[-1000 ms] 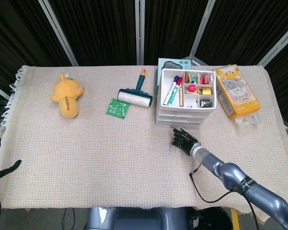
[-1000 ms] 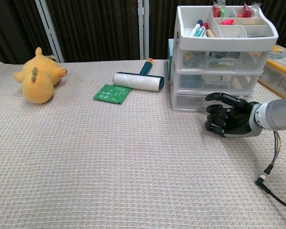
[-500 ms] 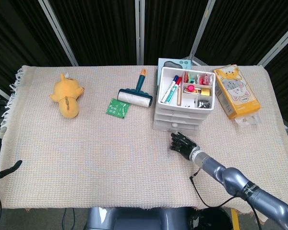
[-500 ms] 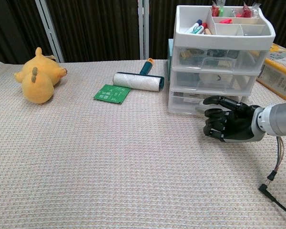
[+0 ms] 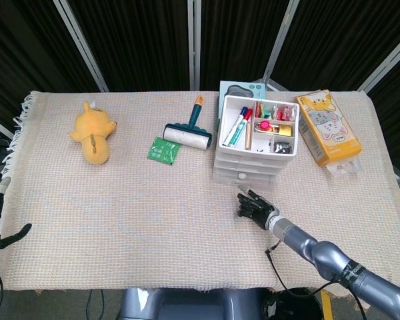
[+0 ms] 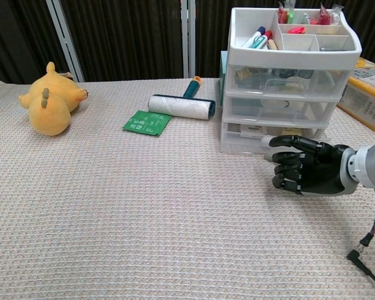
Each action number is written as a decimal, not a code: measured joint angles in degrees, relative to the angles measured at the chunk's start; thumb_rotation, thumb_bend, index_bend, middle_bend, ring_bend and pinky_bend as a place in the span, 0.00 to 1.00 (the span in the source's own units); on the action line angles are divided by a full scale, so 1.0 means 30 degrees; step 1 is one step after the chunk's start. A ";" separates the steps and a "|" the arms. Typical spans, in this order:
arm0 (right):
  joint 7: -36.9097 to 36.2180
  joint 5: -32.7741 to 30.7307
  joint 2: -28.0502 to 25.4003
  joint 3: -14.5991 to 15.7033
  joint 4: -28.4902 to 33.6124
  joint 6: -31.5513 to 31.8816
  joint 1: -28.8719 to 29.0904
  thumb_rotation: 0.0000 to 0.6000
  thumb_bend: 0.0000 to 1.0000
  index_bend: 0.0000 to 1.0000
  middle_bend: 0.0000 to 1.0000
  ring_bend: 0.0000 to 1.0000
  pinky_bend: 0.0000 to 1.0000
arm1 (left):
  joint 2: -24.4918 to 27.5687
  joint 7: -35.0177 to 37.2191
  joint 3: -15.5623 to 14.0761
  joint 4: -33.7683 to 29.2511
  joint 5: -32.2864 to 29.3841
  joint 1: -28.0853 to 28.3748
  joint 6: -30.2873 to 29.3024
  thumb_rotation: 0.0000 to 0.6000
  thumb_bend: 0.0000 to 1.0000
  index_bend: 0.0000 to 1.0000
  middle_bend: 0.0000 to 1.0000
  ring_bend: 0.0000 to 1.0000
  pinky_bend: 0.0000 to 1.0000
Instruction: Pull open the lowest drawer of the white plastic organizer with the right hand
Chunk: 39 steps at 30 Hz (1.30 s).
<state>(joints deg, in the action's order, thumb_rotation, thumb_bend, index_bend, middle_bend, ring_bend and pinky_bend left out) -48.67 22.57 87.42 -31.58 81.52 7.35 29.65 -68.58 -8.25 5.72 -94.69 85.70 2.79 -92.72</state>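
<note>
The white plastic organizer (image 5: 253,143) (image 6: 290,81) stands at the back right, its top tray full of pens and small items. Its lowest drawer (image 6: 262,139) (image 5: 247,179) has its front slightly forward of the drawers above. My right hand (image 5: 255,205) (image 6: 306,172) hovers just in front of that drawer, fingers curled in with nothing in them. One fingertip points at the drawer front; the head view shows a small gap between them. Only a sliver of my left hand (image 5: 13,233) shows at the left edge.
A yellow plush toy (image 5: 93,133) lies at the far left. A lint roller (image 5: 187,130) and a green packet (image 5: 163,150) lie left of the organizer. An orange cat-print box (image 5: 328,127) sits to its right. A black cable (image 6: 365,265) trails under my right forearm.
The organizer's lowest drawer slid toward me. My right hand drew back toward the front edge and now sits a little off the drawer front.
</note>
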 measured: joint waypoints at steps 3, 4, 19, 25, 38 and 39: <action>0.0202 0.0454 -0.0106 -0.0009 0.0680 0.0306 -0.0376 1.00 0.37 0.08 0.86 0.85 0.70 | -0.0004 -0.0021 -0.0008 0.0001 0.0003 -0.0011 -0.0011 1.00 0.07 0.00 0.00 0.00 0.00; 0.0334 0.0704 -0.0167 -0.0021 0.1044 0.0446 -0.0551 1.00 0.37 0.08 0.86 0.85 0.70 | -0.0003 -0.0019 -0.0016 -0.0003 0.0018 -0.0014 -0.0015 1.00 0.07 0.00 0.00 0.00 0.00; 0.3501 0.5511 -0.1431 -0.0037 0.6449 0.5269 -0.2823 1.00 0.35 0.08 0.85 0.85 0.70 | 0.0057 0.0026 -0.0079 -0.0125 0.0202 -0.0152 -0.0267 1.00 0.07 0.00 0.00 0.00 0.00; 0.5599 0.5764 -0.1853 0.0815 0.6167 0.7438 -0.1689 1.00 0.35 0.09 0.85 0.85 0.70 | 0.0088 -0.0003 -0.0077 -0.0145 0.0214 -0.0148 -0.0247 1.00 0.07 0.00 0.00 0.00 0.00; 0.7506 0.2356 -0.2254 0.2368 0.4493 0.8911 0.0669 1.00 0.35 0.15 0.85 0.85 0.70 | 0.0131 0.0052 -0.0105 -0.0169 0.0225 -0.0127 -0.0138 1.00 0.07 0.00 0.00 0.00 0.00; 0.7514 0.2170 -0.2245 0.2440 0.4305 0.8834 0.0791 1.00 0.35 0.15 0.85 0.85 0.70 | 0.0131 0.0049 -0.0103 -0.0165 0.0219 -0.0120 -0.0122 1.00 0.07 0.00 0.00 0.00 0.00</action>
<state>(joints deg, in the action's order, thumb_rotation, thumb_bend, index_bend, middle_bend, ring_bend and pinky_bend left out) -26.12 29.08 80.69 -24.26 94.44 33.85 32.02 -68.18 -8.10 5.41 -95.18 86.36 2.43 -93.09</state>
